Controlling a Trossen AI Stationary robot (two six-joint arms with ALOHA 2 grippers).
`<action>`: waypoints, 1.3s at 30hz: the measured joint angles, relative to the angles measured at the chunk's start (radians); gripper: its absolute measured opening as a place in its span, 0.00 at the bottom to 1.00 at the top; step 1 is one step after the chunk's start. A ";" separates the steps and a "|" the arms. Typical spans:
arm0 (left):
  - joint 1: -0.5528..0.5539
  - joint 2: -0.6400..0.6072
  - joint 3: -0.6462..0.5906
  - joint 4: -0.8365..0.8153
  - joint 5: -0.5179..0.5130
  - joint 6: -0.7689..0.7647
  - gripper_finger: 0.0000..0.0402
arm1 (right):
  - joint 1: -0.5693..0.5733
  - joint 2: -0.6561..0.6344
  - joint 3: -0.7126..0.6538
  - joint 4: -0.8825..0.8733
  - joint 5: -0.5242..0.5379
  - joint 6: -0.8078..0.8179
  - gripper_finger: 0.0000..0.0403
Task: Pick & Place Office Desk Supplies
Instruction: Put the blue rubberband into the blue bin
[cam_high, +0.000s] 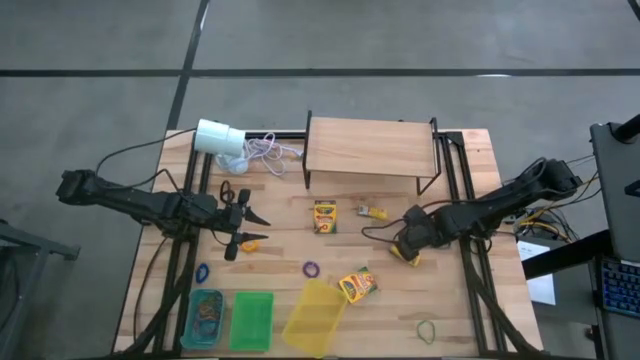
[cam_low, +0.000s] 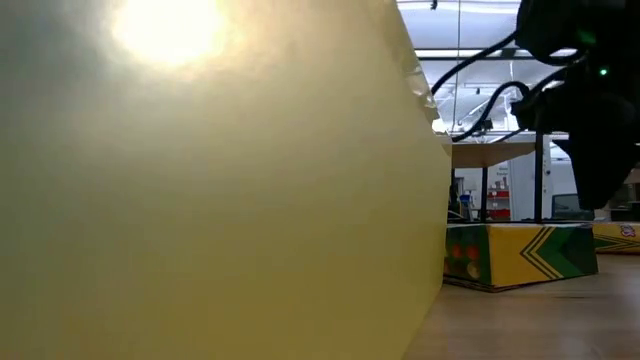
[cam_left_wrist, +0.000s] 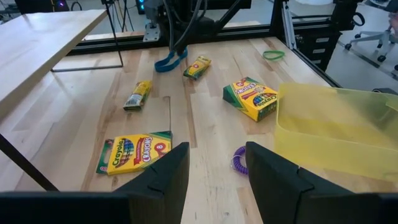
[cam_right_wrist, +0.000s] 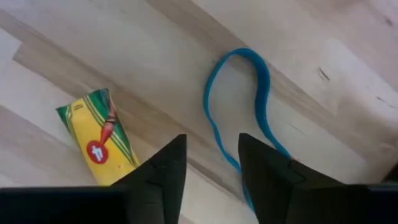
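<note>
blue rubber band (cam_right_wrist: 245, 118) prob v. light, floppy, thin; lies flat on table (cam_right_wrist: 348, 56), so best nip one strand where the loop narrows. it's a long bright-blue loop just ahead of right gripper (cam_right_wrist: 211, 165), fingers spread, w/ a small yellow-green crayon packet (cam_right_wrist: 99, 146) beside it. left gripper (cam_left_wrist: 214, 168) waits near purple band (cam_left_wrist: 239, 160), fingers spread.

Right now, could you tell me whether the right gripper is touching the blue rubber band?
Cannot tell. In the right wrist view the open right gripper straddles the blue rubber band, which runs down between the fingers, but neither contact nor a gap is plain.
</note>
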 joint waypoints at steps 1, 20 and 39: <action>0.000 0.000 0.000 0.000 0.000 0.000 0.40 | 0.000 0.000 -0.009 0.013 0.000 -0.010 0.37; 0.000 0.000 0.000 0.001 0.000 0.000 0.40 | 0.000 -0.004 -0.196 0.256 0.008 -0.041 0.27; 0.000 0.000 0.000 0.001 0.000 0.000 0.40 | 0.000 0.001 -0.059 0.250 0.095 -0.098 0.02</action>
